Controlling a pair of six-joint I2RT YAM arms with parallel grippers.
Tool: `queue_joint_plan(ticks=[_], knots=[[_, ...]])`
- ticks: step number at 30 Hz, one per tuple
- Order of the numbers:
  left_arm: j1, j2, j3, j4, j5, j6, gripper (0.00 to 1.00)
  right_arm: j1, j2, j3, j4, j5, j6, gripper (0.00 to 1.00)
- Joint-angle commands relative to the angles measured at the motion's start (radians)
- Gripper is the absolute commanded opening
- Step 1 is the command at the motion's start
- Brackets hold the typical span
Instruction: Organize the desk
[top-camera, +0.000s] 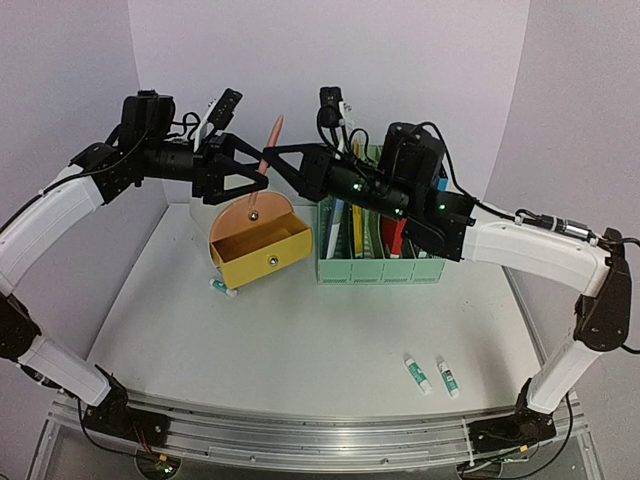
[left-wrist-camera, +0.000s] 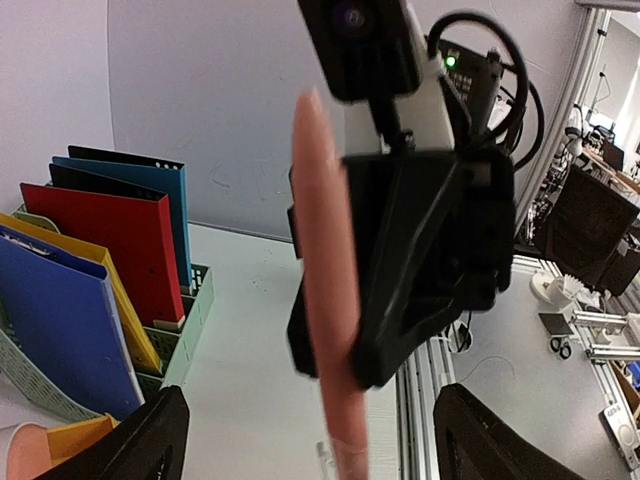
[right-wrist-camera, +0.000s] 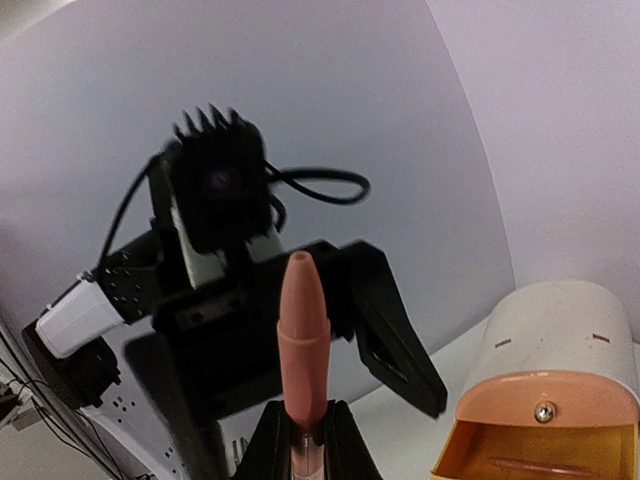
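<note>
My right gripper (top-camera: 275, 160) (right-wrist-camera: 303, 435) is shut on a pink pen (top-camera: 276, 133) (right-wrist-camera: 303, 320), held upright in the air over the back left of the desk (top-camera: 300, 340). The left gripper (top-camera: 252, 173) (left-wrist-camera: 310, 420) faces it, open. In the left wrist view the pink pen (left-wrist-camera: 330, 300) hangs between the wide-spread fingers (left-wrist-camera: 150, 440) without touching either. Below them stands a yellow drawer box (top-camera: 262, 245) (right-wrist-camera: 540, 440) with its drawer pulled open.
A green file rack (top-camera: 380, 268) (left-wrist-camera: 190, 310) with coloured folders stands at the back centre. Two glue sticks (top-camera: 430, 375) lie near the front right. A small tube (top-camera: 222, 287) lies by the drawer box. A metal rail (top-camera: 300, 435) runs along the front edge.
</note>
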Motion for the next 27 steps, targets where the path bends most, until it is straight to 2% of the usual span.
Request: queue_joint_plan(ticks=[1,2,4,7,9,10,11,12,13,14,15,16,21,23,27], knots=[[-0.001,0.025,0.070,-0.050,0.007,-0.016,0.74,0.005,-0.031,0.067,0.088,-0.045,-0.002,0.00],[-0.001,0.029,0.075,-0.055,0.012,-0.015,0.69,0.008,-0.026,0.069,0.088,-0.046,0.000,0.00],[-0.002,0.033,0.086,-0.053,0.026,-0.016,0.49,0.011,-0.016,0.076,0.086,-0.045,0.004,0.00],[-0.002,0.028,0.097,-0.032,0.039,-0.022,0.12,0.012,-0.010,0.075,0.083,-0.040,0.005,0.00],[-0.001,0.020,0.096,-0.024,0.040,-0.020,0.00,0.013,-0.007,0.072,0.081,-0.034,0.005,0.00],[-0.001,0.015,0.093,-0.024,0.035,-0.013,0.00,0.013,-0.005,0.070,0.079,-0.033,0.005,0.00],[0.000,0.011,0.090,-0.029,0.022,-0.009,0.00,0.013,-0.004,0.068,0.073,-0.026,0.005,0.06],[0.000,0.009,0.088,-0.041,-0.015,-0.003,0.00,0.011,-0.005,0.065,0.062,-0.010,0.006,0.18],[0.001,0.009,0.084,-0.061,-0.058,0.011,0.00,0.011,-0.010,0.053,0.052,0.031,0.003,0.50],[0.000,0.015,0.080,-0.092,-0.128,0.035,0.00,0.011,-0.024,0.037,0.039,0.087,0.001,0.76],[0.000,0.024,0.078,-0.133,-0.213,0.067,0.00,0.010,-0.045,0.017,0.024,0.155,-0.003,0.93],[0.001,0.037,0.077,-0.189,-0.302,0.104,0.00,0.010,-0.068,-0.008,0.009,0.235,-0.010,0.97],[0.000,0.095,0.015,-0.310,-0.719,0.268,0.00,0.008,-0.185,-0.118,-0.064,0.570,-0.021,0.98],[-0.001,0.098,-0.041,-0.309,-0.798,0.329,0.00,0.007,-0.224,-0.153,-0.081,0.622,-0.032,0.98],[-0.001,0.126,-0.068,-0.317,-0.854,0.369,0.00,0.008,-0.268,-0.190,-0.097,0.654,-0.034,0.98]])
